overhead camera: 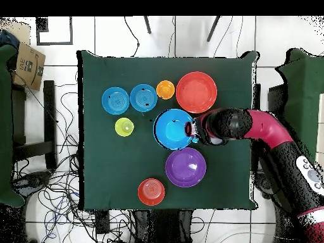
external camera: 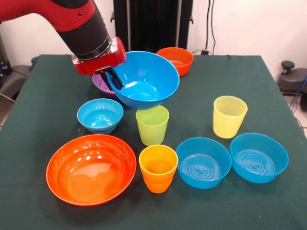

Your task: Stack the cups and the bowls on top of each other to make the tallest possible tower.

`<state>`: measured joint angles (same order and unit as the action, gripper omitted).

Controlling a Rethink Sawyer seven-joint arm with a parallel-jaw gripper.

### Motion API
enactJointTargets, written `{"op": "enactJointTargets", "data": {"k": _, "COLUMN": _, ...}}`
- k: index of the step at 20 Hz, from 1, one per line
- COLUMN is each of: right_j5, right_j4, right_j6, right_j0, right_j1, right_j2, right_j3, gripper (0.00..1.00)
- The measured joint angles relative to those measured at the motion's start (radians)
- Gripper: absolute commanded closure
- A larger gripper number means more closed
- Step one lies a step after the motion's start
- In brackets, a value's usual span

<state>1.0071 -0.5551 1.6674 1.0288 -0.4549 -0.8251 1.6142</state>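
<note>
Green cloth covers the surface [external camera: 43, 96], everything sits loose on it, no tower built yet. Left to right in the front view: large orange bowl [external camera: 91, 168] near front left, empty and upright; small blue bowl [external camera: 100, 115] just behind it; large purple bowl [external camera: 102, 82] further back, mostly hidden by the arm. Tool [external camera: 116, 82] is clamped on the left rim of the large blue bowl [external camera: 145, 79], one finger inside the wall, bowl lifted and tilted, hanging above the lime green cup [external camera: 152, 125]. Orange cup [external camera: 158, 168] stands upright just right of the large orange bowl. Small orange bowl [external camera: 175, 60] at the back. Two medium blue bowls [external camera: 203, 162] [external camera: 259, 157] side by side front right, pale yellow cup [external camera: 230, 116] behind them. Step in hand looks like carrying the large blue bowl to a stacking spot. Next move likely needs it levelled and centred over its base, then lowered before release; the rim grip leaves it tilted, so it could land crooked.
</note>
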Motion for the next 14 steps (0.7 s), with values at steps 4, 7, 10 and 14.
{"op": "enactJointTargets", "data": {"k": 4, "right_j5": 0.0, "right_j4": 0.0, "right_j6": 0.0, "right_j0": 0.008, "right_j1": 0.001, "right_j2": -0.003, "right_j3": 0.0, "gripper": 1.0}}
{"op": "enactJointTargets", "data": {"k": 7, "right_j5": 0.0, "right_j4": 0.0, "right_j6": 0.0, "right_j0": 0.014, "right_j1": 0.001, "right_j2": -0.008, "right_j3": 0.0, "gripper": 1.0}}
{"op": "enactJointTargets", "data": {"k": 10, "right_j5": 0.0, "right_j4": 0.0, "right_j6": 0.0, "right_j0": 0.017, "right_j1": 0.002, "right_j2": -0.011, "right_j3": 0.0, "gripper": 1.0}}
{"op": "enactJointTargets", "data": {"k": 14, "right_j5": 0.0, "right_j4": 0.002, "right_j6": 0.0, "right_j0": 0.021, "right_j1": 0.005, "right_j2": -0.02, "right_j3": 0.001, "gripper": 1.0}}
